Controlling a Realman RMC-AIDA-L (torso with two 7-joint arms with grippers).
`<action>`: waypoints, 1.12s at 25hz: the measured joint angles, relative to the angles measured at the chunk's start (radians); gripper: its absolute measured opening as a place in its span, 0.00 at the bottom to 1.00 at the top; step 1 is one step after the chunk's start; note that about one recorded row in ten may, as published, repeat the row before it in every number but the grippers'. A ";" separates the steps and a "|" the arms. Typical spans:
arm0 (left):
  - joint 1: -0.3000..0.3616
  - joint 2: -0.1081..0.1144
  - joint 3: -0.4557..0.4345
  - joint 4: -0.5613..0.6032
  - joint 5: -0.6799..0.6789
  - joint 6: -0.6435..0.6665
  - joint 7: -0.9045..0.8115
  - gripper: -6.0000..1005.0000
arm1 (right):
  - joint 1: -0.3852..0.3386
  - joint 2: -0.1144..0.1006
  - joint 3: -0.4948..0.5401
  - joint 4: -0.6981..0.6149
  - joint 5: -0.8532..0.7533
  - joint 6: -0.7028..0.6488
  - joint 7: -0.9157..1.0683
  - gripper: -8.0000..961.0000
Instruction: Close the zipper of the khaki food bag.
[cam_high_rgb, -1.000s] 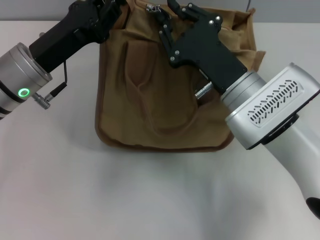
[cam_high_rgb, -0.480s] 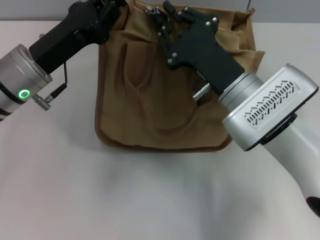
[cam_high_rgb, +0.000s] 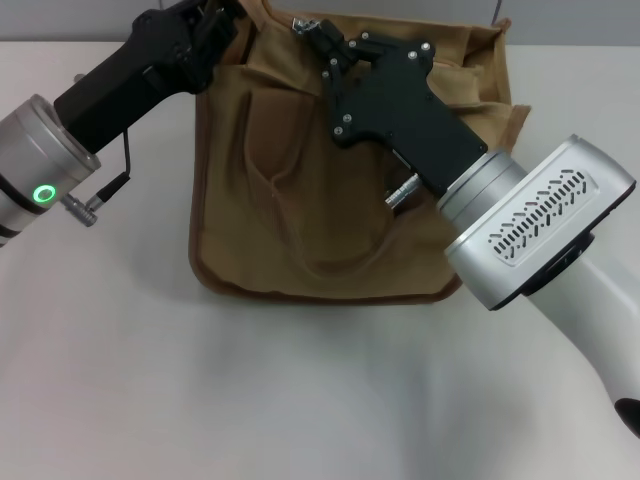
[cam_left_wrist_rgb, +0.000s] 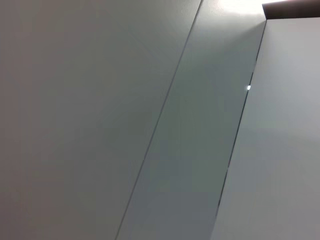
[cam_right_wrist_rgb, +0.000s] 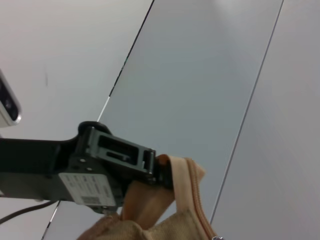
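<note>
The khaki food bag (cam_high_rgb: 300, 200) lies on the table with its top edge at the far side. My left gripper (cam_high_rgb: 215, 18) is shut on the fabric at the bag's top left corner. It also shows in the right wrist view (cam_right_wrist_rgb: 152, 167), pinching the fabric end by the zipper (cam_right_wrist_rgb: 197, 200). My right gripper (cam_high_rgb: 322, 38) sits on the bag's top edge, shut on the small silver pull tab (cam_high_rgb: 301, 21), close to my left gripper. The left wrist view shows only grey wall panels.
The bag rests on a white table (cam_high_rgb: 200, 380). A looped handle (cam_high_rgb: 275, 170) lies flat on the bag's front. My right arm's big silver wrist (cam_high_rgb: 530, 220) covers the bag's right side.
My right gripper has barely moved at the bag's top edge. My left arm has barely shifted and still holds the corner.
</note>
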 joint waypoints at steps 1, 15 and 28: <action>0.008 0.000 0.000 -0.001 -0.007 0.000 0.000 0.05 | -0.005 0.000 0.003 0.000 0.000 0.000 0.000 0.01; 0.077 0.006 -0.001 0.007 -0.074 0.006 0.000 0.05 | -0.043 0.000 0.020 -0.011 0.007 0.000 0.002 0.02; 0.089 0.008 -0.004 0.007 -0.080 -0.011 0.016 0.05 | -0.131 -0.003 0.107 -0.080 0.009 -0.005 0.096 0.01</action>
